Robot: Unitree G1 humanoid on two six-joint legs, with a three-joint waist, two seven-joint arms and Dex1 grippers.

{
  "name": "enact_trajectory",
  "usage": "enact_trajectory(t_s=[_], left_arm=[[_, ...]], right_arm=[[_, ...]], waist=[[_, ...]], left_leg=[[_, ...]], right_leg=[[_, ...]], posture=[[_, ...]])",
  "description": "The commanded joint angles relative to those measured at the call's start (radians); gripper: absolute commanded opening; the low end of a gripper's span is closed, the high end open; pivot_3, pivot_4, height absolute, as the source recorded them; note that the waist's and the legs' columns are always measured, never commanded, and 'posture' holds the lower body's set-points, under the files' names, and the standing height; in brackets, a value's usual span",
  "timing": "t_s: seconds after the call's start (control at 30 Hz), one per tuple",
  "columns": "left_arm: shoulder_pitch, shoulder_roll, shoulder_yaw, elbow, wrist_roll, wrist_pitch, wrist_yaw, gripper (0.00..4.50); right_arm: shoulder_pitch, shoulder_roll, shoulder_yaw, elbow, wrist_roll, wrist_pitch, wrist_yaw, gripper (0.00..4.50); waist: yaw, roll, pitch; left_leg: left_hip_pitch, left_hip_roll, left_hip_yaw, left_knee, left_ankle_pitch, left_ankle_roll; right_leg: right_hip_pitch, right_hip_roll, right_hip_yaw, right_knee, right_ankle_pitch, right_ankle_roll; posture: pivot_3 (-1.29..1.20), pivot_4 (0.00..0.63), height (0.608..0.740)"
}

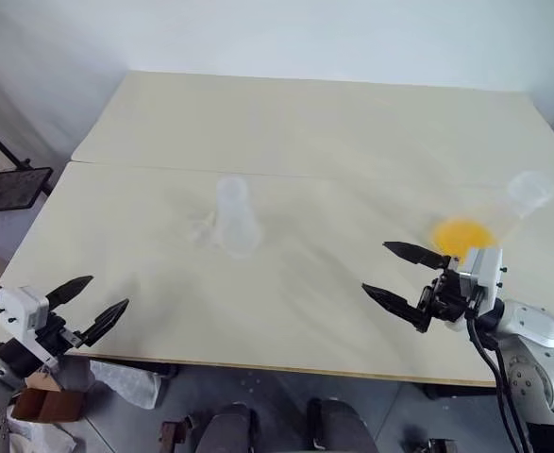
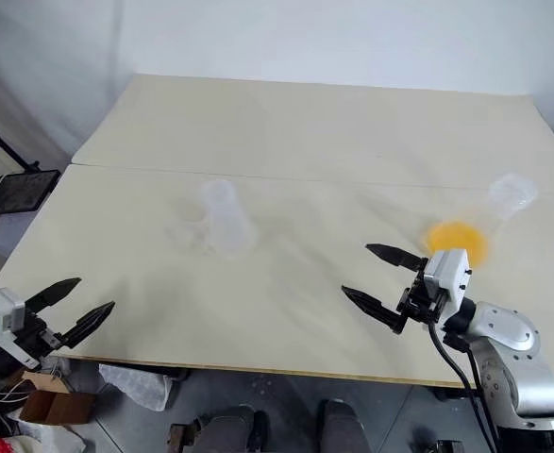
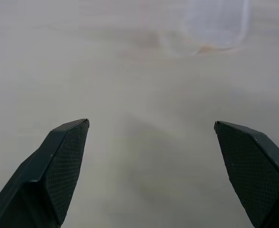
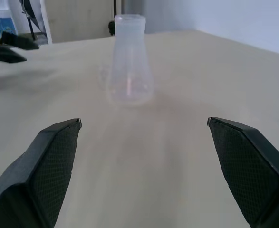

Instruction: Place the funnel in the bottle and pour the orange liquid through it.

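Both my end effectors, left (image 1: 86, 305) and right (image 1: 395, 272), are spread wide and hold nothing. The milky cone-shaped plastic bottle (image 1: 234, 217) stands mid-bench (image 1: 305, 123). The orange liquid (image 1: 462, 234) sits at three o'clock from it.

The wide pale cream wooden table (image 1: 286, 142) is lying mostly bare. Ahead of the spread-fingered right gripper (image 1: 401, 276), an open stretch of tabletop is running to the frosted, milky-translucent conical bottle (image 4: 129, 61), which is standing upright as the one obstacle in that lane. Just beyond this gripper, the clear flask holding bright orange liquid (image 1: 461, 235) is crowding the right side. The wide-open left gripper (image 1: 90, 303) is hanging at the table's near left edge, facing bare surface.
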Motion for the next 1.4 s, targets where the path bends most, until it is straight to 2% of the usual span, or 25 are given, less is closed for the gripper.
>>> enact_trajectory(t_s=[0.03,0.2,0.33,0.53,0.73,1.07,1.17,1.3,1.33,1.4], left_arm=[[-0.072,0.026,-0.039,-0.110,-0.080,0.071,-0.018,4.50],[-0.273,0.071,-0.172,-0.176,-0.059,0.172,0.010,4.50],[-0.457,0.086,-0.304,-0.137,-0.007,0.230,0.014,4.50],[-0.674,0.022,-0.448,0.014,0.094,0.250,0.053,4.50],[-0.778,-0.059,-0.506,0.096,0.141,0.226,0.076,4.50],[-0.843,-0.129,-0.504,0.127,0.128,0.255,0.083,4.50],[-0.859,-0.130,-0.508,0.129,0.130,0.266,0.072,3.88],[-0.866,-0.125,-0.513,0.137,0.143,0.279,0.068,2.65],[-0.867,-0.125,-0.513,0.139,0.146,0.279,0.069,2.45],[-0.871,-0.124,-0.517,0.148,0.149,0.280,0.061,2.42]], right_arm=[[0.002,0.002,-0.022,-0.046,0.021,0.004,-0.025,4.47],[0.036,-0.007,-0.034,-0.035,0.007,-0.009,-0.022,4.47],[0.047,-0.006,-0.042,-0.036,0.001,-0.014,-0.030,4.47],[0.064,0.013,-0.028,-0.071,-0.007,-0.015,-0.058,4.47],[0.087,0.029,-0.017,-0.100,-0.013,-0.018,-0.087,4.47],[0.104,0.039,-0.008,-0.128,-0.018,-0.018,-0.125,4.47],[0.110,0.041,-0.010,-0.132,-0.020,-0.020,-0.130,4.50],[0.117,0.045,-0.014,-0.137,-0.024,-0.023,-0.140,4.50],[0.117,0.045,-0.014,-0.138,-0.025,-0.024,-0.143,4.50],[0.114,0.047,-0.014,-0.136,-0.027,-0.026,-0.147,4.50]], waist=[[0.008,0.000,0.000],[0.011,-0.001,-0.001],[-0.004,-0.001,-0.001],[-0.011,-0.001,-0.001],[-0.010,-0.001,-0.001],[-0.009,-0.001,-0.001],[-0.009,-0.001,-0.001],[-0.009,-0.001,-0.001],[-0.009,-0.001,-0.001],[-0.009,-0.001,-0.001]], left_leg=[[0.000,0.000,0.000,0.000,0.000,0.000],[0.000,-0.002,-0.005,0.001,0.000,0.001],[0.000,-0.002,-0.004,0.001,0.000,0.000],[0.000,0.000,-0.003,0.001,0.001,-0.001],[-0.002,-0.001,-0.003,0.002,0.001,-0.001],[-0.003,-0.001,-0.003,0.006,0.001,-0.001],[-0.003,-0.001,-0.003,0.006,0.001,-0.001],[-0.003,-0.001,-0.002,0.006,0.001,-0.001],[-0.003,-0.001,-0.002,0.006,0.001,-0.001],[-0.003,-0.001,-0.002,0.006,0.001,-0.001]], right_leg=[[0.000,0.000,0.000,0.000,0.000,0.000],[0.003,-0.001,0.000,0.001,0.000,0.000],[0.002,0.001,-0.001,0.001,0.000,0.000],[0.002,0.005,-0.001,0.002,0.000,0.000],[0.000,0.005,0.000,0.003,0.000,0.000],[-0.002,0.005,0.001,0.009,0.000,0.000],[-0.002,0.005,0.001,0.009,0.000,0.000],[-0.002,0.005,0.001,0.009,0.000,0.000],[-0.002,0.005,0.001,0.009,0.000,0.000],[-0.002,0.005,0.001,0.009,0.000,0.000]], posture=[[0.00,0.150,0.740],[0.00,0.150,0.740],[0.00,0.150,0.740],[0.00,0.150,0.740],[0.00,0.150,0.740],[0.00,0.150,0.740],[0.00,0.150,0.740],[0.00,0.150,0.740],[0.00,0.150,0.740],[0.00,0.150,0.740]])
